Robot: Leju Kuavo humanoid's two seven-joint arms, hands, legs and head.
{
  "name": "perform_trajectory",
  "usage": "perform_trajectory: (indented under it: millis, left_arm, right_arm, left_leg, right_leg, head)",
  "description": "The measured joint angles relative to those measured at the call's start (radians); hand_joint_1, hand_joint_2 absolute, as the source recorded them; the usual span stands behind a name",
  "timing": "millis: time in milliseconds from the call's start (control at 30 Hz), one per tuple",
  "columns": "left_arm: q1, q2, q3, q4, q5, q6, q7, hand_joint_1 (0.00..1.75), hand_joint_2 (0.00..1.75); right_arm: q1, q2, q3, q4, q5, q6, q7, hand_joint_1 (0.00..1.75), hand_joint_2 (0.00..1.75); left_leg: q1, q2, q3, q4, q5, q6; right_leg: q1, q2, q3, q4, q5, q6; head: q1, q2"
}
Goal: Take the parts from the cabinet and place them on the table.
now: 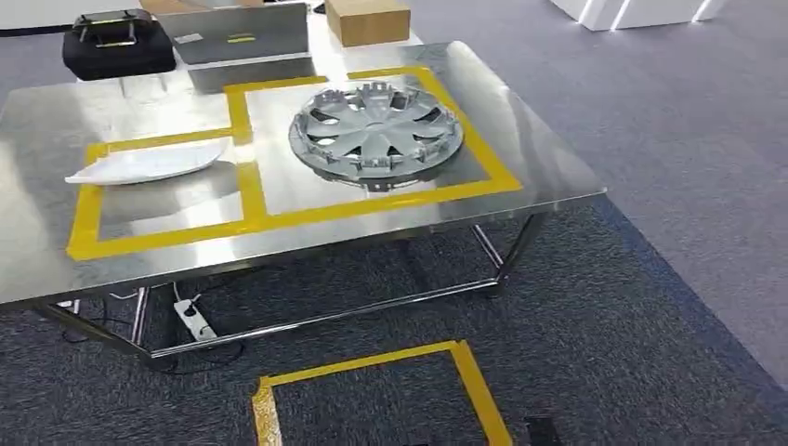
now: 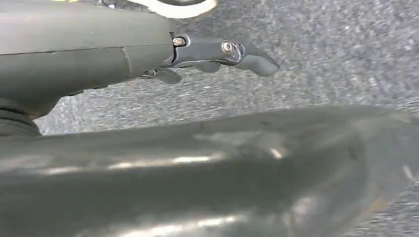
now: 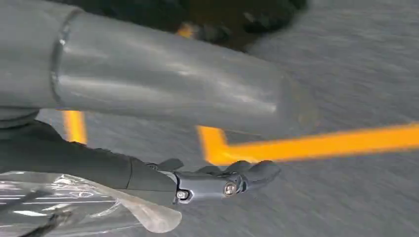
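Both hands hang low over the carpet, well short of the worktop [image 1: 548, 177]. Left hand [image 2: 217, 57] fingers loosely extended, empty. Right hand [image 3: 222, 180] likewise; the clear plastic beside it isn't plainly gripped, so can't tell. Hubcap [image 1: 375, 130] and white trim part [image 1: 149, 163] already sit in the taped zones, far ahead of the fingers. Judgement: return to the cabinet for the next part.

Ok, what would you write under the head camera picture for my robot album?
A silver hubcap and a white part lie in yellow-taped boxes on a shiny metal table.
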Motion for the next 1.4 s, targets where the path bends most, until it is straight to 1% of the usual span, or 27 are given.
perform_trajectory:
  millis: [33,67,100,133,200,267,367,400,433,500,533,567,633,733,767,833,900,933,967,1033,1067,1100,1133,1167,1267,1333,1400]
  left_arm:
    - [0.000,0.000,0.000,0.000,-0.002,-0.003,-0.001,0.00,0.00]
    - [-0.001,0.000,0.000,0.000,-0.004,-0.004,-0.002,0.00,0.00]
    - [-0.001,0.000,0.000,0.000,-0.008,-0.005,-0.003,0.00,0.00]
    - [-0.001,0.000,0.000,0.000,-0.010,-0.006,-0.003,0.00,0.00]
    - [-0.003,0.000,0.000,0.000,-0.010,-0.006,-0.003,0.00,0.00]
    - [0.001,0.000,0.000,0.000,-0.010,-0.006,-0.003,0.00,0.00]
    - [0.005,0.000,0.000,0.000,-0.012,-0.006,-0.003,0.00,0.00]
    - [0.004,0.001,0.000,0.000,-0.021,-0.010,-0.003,0.00,0.00]
    - [0.003,0.002,0.000,0.000,-0.030,-0.015,-0.003,0.00,0.00]
    - [0.003,0.003,-0.003,0.000,-0.044,-0.024,-0.003,0.00,0.00]
    - [0.003,0.003,-0.005,0.000,-0.052,-0.026,-0.003,0.00,0.00]
    - [0.002,0.003,-0.006,0.000,-0.056,-0.029,-0.003,0.00,0.00]
    - [-0.002,0.005,-0.010,0.000,-0.063,-0.031,-0.003,0.00,0.00]
    - [-0.004,0.005,-0.011,0.000,-0.063,-0.037,-0.005,0.00,0.00]
    - [-0.004,0.004,-0.011,0.000,-0.061,-0.039,-0.006,0.00,0.00]
    - [-0.005,0.003,-0.011,0.000,-0.061,-0.043,-0.007,0.00,0.00]
    - [-0.003,0.002,-0.011,0.000,-0.061,-0.044,-0.009,0.00,0.00]
    - [-0.003,0.002,-0.011,0.000,-0.061,-0.045,-0.009,0.00,0.00]
    - [-0.004,0.002,-0.011,0.000,-0.061,-0.045,-0.009,0.00,0.00]
    - [-0.004,0.001,-0.011,0.000,-0.064,-0.045,-0.002,0.00,0.00]
    - [-0.005,0.000,-0.012,0.000,-0.069,-0.045,0.008,0.00,0.00]
    - [-0.004,0.001,-0.013,-0.001,-0.074,-0.043,0.016,0.00,0.00]
    - [-0.001,-0.001,-0.015,-0.001,-0.076,-0.038,0.021,0.00,0.00]
    - [0.001,0.000,-0.015,-0.001,-0.079,-0.036,0.024,0.00,0.00]
    - [0.000,-0.001,-0.021,-0.001,-0.086,-0.030,0.032,0.00,0.00]
    - [0.002,-0.001,-0.022,-0.001,-0.090,-0.030,0.033,0.00,0.00]
    - [0.004,0.000,-0.022,-0.001,-0.090,-0.029,0.034,0.00,0.00]
  right_arm:
    - [-0.004,0.003,0.000,0.012,0.016,0.010,0.014,0.00,0.00]
    - [-0.009,0.009,0.002,0.021,0.032,0.016,0.026,0.00,0.00]
    - [-0.017,0.016,0.004,0.028,0.043,0.021,0.034,0.00,0.00]
    - [-0.024,0.018,0.006,0.034,0.050,0.022,0.038,0.00,0.00]
    - [-0.028,0.025,0.008,0.051,0.056,0.025,0.044,0.00,0.00]
    - [-0.028,0.027,0.008,0.064,0.058,0.027,0.047,0.00,0.00]
    - [-0.030,0.029,0.009,0.071,0.069,0.029,0.050,0.00,0.00]
    - [-0.030,0.029,0.015,0.073,0.094,0.035,0.062,0.00,0.00]
    - [-0.032,0.029,0.027,0.077,0.124,0.038,0.079,0.00,0.00]
    - [-0.034,0.029,0.063,0.081,0.197,0.030,0.127,0.00,0.00]
    - [-0.036,0.029,0.081,0.083,0.213,0.020,0.152,0.00,0.00]
    - [-0.038,0.030,0.095,0.084,0.223,0.006,0.176,0.00,0.00]
    - [-0.043,0.031,0.111,0.084,0.226,-0.016,0.200,0.00,0.00]
    - [-0.049,0.032,0.117,0.085,0.217,-0.027,0.206,0.00,0.00]
    - [-0.046,0.032,0.118,0.087,0.214,-0.029,0.209,0.00,0.00]
    - [-0.047,0.032,0.118,0.087,0.207,-0.034,0.221,0.00,0.00]
    - [-0.048,0.031,0.118,0.087,0.203,-0.037,0.225,0.00,0.00]
    - [-0.049,0.031,0.118,0.087,0.203,-0.037,0.226,0.00,0.00]
    - [-0.049,0.031,0.118,0.087,0.202,-0.039,0.228,0.00,0.00]
    - [-0.049,0.031,0.118,0.087,0.199,-0.044,0.235,0.00,0.00]
    - [-0.048,0.031,0.118,0.087,0.198,-0.046,0.239,0.00,0.00]
    - [-0.054,0.032,0.118,0.087,0.196,-0.045,0.244,0.00,0.00]
    - [-0.062,0.032,0.118,0.087,0.196,-0.044,0.247,0.00,0.00]
    - [-0.067,0.032,0.118,0.087,0.197,-0.041,0.250,0.00,0.00]
    - [-0.059,0.031,0.118,0.088,0.207,-0.033,0.264,0.00,0.00]
    - [-0.057,0.031,0.118,0.091,0.207,-0.031,0.270,0.00,0.00]
    - [-0.056,0.031,0.118,0.092,0.208,-0.027,0.270,0.00,0.00]
  left_leg:
    - [0.002,0.000,-0.017,0.008,0.008,-0.005]
    - [0.003,0.000,-0.028,0.017,0.015,-0.011]
    - [-0.003,-0.001,-0.040,0.028,0.020,-0.018]
    - [-0.004,0.000,-0.045,0.034,0.030,-0.024]
    - [0.000,0.001,-0.050,0.028,0.052,-0.034]
    - [0.007,-0.004,-0.060,0.036,0.046,-0.046]
    - [0.007,-0.006,-0.092,0.206,-0.157,-0.058]
    - [0.007,-0.006,-0.097,0.275,-0.194,-0.059]
    - [0.007,-0.006,-0.094,0.326,-0.198,-0.058]
    - [0.006,-0.007,-0.047,0.314,-0.119,-0.052]
    - [0.005,-0.007,0.005,0.250,-0.082,-0.045]
    - [0.001,-0.008,0.077,0.147,-0.072,-0.035]
    - [-0.004,-0.009,0.174,-0.020,-0.128,-0.022]
    - [-0.014,-0.009,0.147,-0.010,-0.107,-0.011]
    - [-0.003,-0.003,0.138,-0.022,-0.088,-0.001]
    - [-0.006,0.000,0.105,-0.020,-0.062,0.013]
    - [-0.007,0.001,0.069,-0.016,-0.034,0.014]
    - [-0.007,0.004,0.047,-0.011,-0.018,0.012]
    - [-0.007,0.004,0.024,-0.006,-0.004,0.010]
    - [-0.006,0.006,-0.018,0.006,0.014,0.003]
    - [-0.005,0.018,-0.037,0.014,0.021,0.001]
    - [-0.009,0.018,-0.046,0.026,0.029,-0.005]
    - [-0.012,0.020,-0.057,0.040,0.032,-0.010]
    - [-0.011,0.030,-0.056,0.041,0.039,-0.017]
    - [-0.002,0.046,-0.057,0.038,0.056,-0.037]
    - [0.002,0.012,-0.080,0.103,-0.041,-0.051]
    - [0.002,0.002,-0.121,0.261,-0.146,-0.055]
  right_leg:
    - [-0.003,0.000,0.056,-0.067,0.032,0.001]
    - [-0.007,0.001,0.129,-0.164,0.032,0.003]
    - [-0.007,0.003,0.206,-0.266,-0.005,0.004]
    - [-0.004,0.007,0.230,-0.321,-0.029,-0.009]
    - [0.003,0.007,0.205,-0.309,-0.023,-0.019]
    - [-0.002,-0.004,0.186,-0.312,-0.003,-0.044]
    - [0.004,-0.005,0.138,-0.310,0.036,-0.063]
    - [0.007,-0.007,0.125,-0.309,0.049,-0.065]
    - [0.009,-0.008,0.113,-0.306,0.063,-0.065]
    - [0.014,-0.009,0.069,-0.291,0.087,-0.065]
    - [0.016,-0.009,0.047,-0.283,0.097,-0.064]
    - [0.017,-0.008,0.031,-0.276,0.106,-0.062]
    - [0.021,-0.007,0.014,-0.266,0.123,-0.053]
    - [0.013,-0.010,0.008,-0.277,0.160,-0.038]
    - [0.011,-0.007,0.002,-0.274,0.153,-0.033]
    - [0.008,0.001,-0.024,-0.204,0.033,-0.025]
    - [0.007,0.001,-0.052,-0.057,-0.077,-0.018]
    - [0.007,0.001,-0.057,0.009,-0.087,-0.014]
    - [0.006,0.001,-0.046,0.036,-0.059,-0.012]
    - [0.003,0.001,0.025,-0.018,0.028,-0.010]
    - [0.001,-0.008,0.086,-0.088,0.047,-0.008]
    - [0.000,-0.043,0.167,-0.192,0.014,-0.006]
    - [0.006,-0.056,0.242,-0.302,-0.032,-0.009]
    - [0.008,-0.047,0.224,-0.304,-0.044,-0.030]
    - [0.011,-0.030,0.209,-0.306,-0.023,-0.054]
    - [0.010,-0.018,0.189,-0.307,-0.004,-0.066]
    - [0.012,-0.003,0.167,-0.306,0.013,-0.073]
  head:
    - [0.000,0.000]
    - [0.000,0.000]
    - [0.004,0.000]
    - [0.002,0.000]
    - [0.005,0.000]
    - [0.005,0.000]
    - [-0.005,0.000]
    - [-0.007,0.000]
    - [-0.005,0.000]
    - [-0.006,0.000]
    - [-0.006,0.000]
    - [-0.006,0.000]
    - [-0.004,0.000]
    - [-0.007,0.000]
    - [-0.012,0.000]
    - [-0.004,0.000]
    - [-0.005,0.000]
    - [-0.003,0.000]
    - [-0.003,0.000]
    - [-0.003,0.000]
    - [-0.003,0.000]
    - [-0.001,0.000]
    - [0.005,0.000]
    - [-0.001,0.000]
    - [0.003,0.000]
    - [-0.002,0.000]
    - [-0.003,0.000]
